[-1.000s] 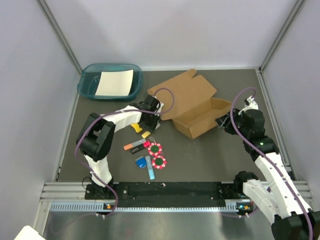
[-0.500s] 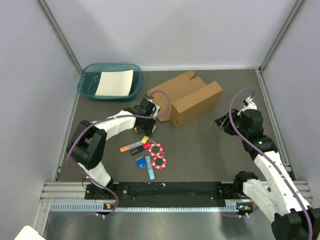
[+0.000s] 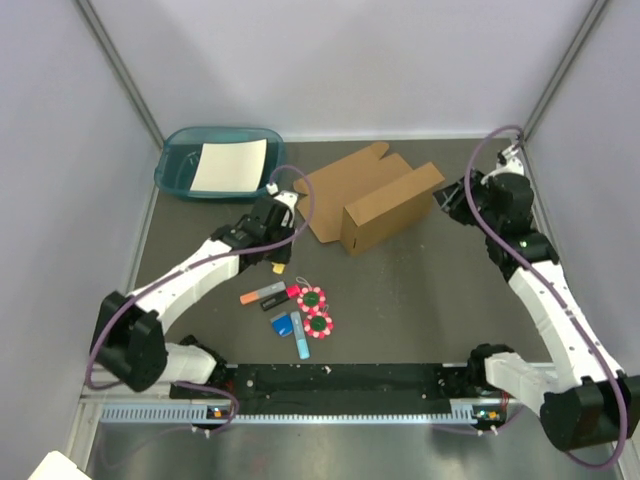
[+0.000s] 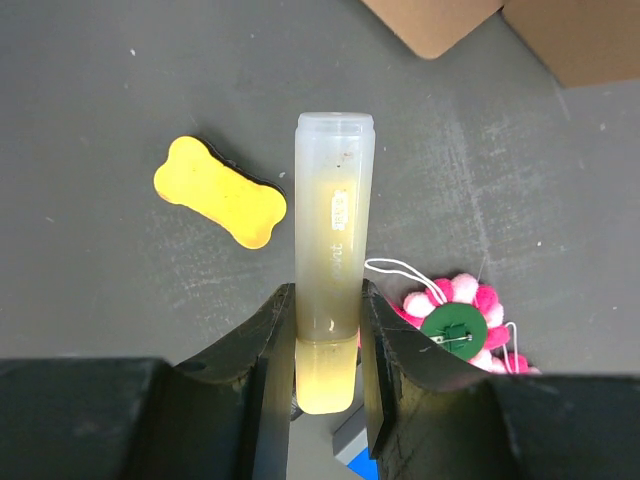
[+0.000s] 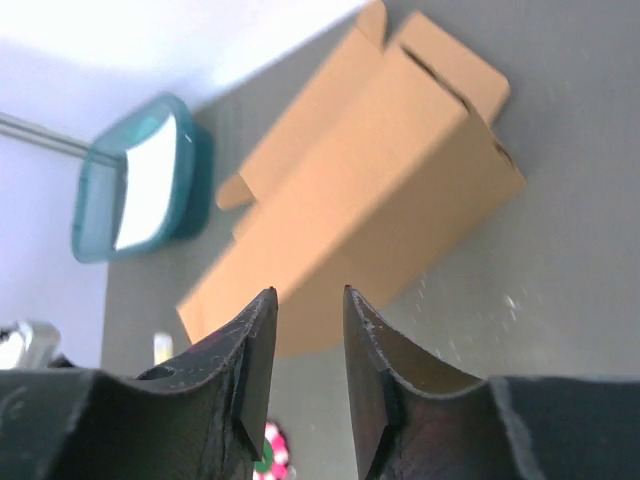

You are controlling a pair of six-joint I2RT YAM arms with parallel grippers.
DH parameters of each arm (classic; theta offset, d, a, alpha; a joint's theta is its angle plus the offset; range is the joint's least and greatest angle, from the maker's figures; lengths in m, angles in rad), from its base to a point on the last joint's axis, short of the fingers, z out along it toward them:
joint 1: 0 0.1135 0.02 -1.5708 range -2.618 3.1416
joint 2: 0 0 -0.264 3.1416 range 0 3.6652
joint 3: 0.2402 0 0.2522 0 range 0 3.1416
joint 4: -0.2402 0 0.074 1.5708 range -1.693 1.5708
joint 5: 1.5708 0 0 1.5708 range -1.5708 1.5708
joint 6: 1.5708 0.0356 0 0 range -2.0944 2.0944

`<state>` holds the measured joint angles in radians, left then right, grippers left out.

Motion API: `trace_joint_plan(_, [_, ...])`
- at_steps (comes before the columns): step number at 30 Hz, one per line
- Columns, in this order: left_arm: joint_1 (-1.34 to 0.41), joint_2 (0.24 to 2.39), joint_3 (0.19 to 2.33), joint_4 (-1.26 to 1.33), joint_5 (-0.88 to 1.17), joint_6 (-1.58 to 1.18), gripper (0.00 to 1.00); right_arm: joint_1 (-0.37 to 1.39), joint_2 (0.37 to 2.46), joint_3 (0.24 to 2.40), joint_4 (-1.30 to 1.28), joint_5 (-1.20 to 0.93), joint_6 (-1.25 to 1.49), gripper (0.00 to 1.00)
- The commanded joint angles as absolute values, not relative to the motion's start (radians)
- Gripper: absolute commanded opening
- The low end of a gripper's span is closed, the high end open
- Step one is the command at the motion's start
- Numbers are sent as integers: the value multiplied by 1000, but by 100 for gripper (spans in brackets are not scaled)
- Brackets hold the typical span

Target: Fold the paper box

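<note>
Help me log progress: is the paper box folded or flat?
Partly folded: the paper box forms a raised block, one tabbed panel lying flat beside it.

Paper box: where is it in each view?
Top external: paper box, centre, toward the far wall.
Left wrist: only corners of the paper box, at the top right edge.
Right wrist: paper box fills the middle.
Shared landmark: teal tray, left of the box in top external and right wrist; absent from left wrist.

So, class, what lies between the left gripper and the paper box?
In the left wrist view, the pale tube held by the left gripper points roughly toward the paper box; beyond its tip, only bare table.
</note>
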<state>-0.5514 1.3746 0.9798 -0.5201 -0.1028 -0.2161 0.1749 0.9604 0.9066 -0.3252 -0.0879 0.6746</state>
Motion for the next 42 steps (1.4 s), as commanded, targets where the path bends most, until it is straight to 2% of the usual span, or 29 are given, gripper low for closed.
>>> trace_joint_plan(1, [-551,1273,943,-436,-120,-271,0,187,1149,1122,-164,-96,713,30])
trace_joint_plan(2, [-551,1253,942,-428,-112,-279,0,193,1191,1164,-163,-107,713,26])
trace_joint_plan(4, [-551,1226,937,-404,-97,-293,0,202,1331,1288,-175,-138,684,25])
trace_joint_plan(11, [-552,1166,927,-359,-58,-296,0,247,1690,1667,-395,-170,554,29])
trace_joint_plan(16, [-552,1132,907,-365,-51,-298,0,328,1897,1969,-658,-4,410,29])
trace_joint_plan(18, [-552,1112,881,-353,-54,-304,0,342,1939,1985,-713,46,376,29])
trace_joint_plan(24, [-552,1091,868,-310,-54,-313,0,365,1927,1887,-739,109,354,29])
trace_joint_plan(36, [-574,1134,868,-134,24,-426,0,387,1591,1309,-628,167,457,28])
trace_joint_plan(38, [-592,1134,873,-54,54,-437,0,388,1511,1249,-591,163,472,29])
trace_joint_plan(42, [-740,1163,952,54,39,-404,0,387,1457,1175,-578,126,489,29])
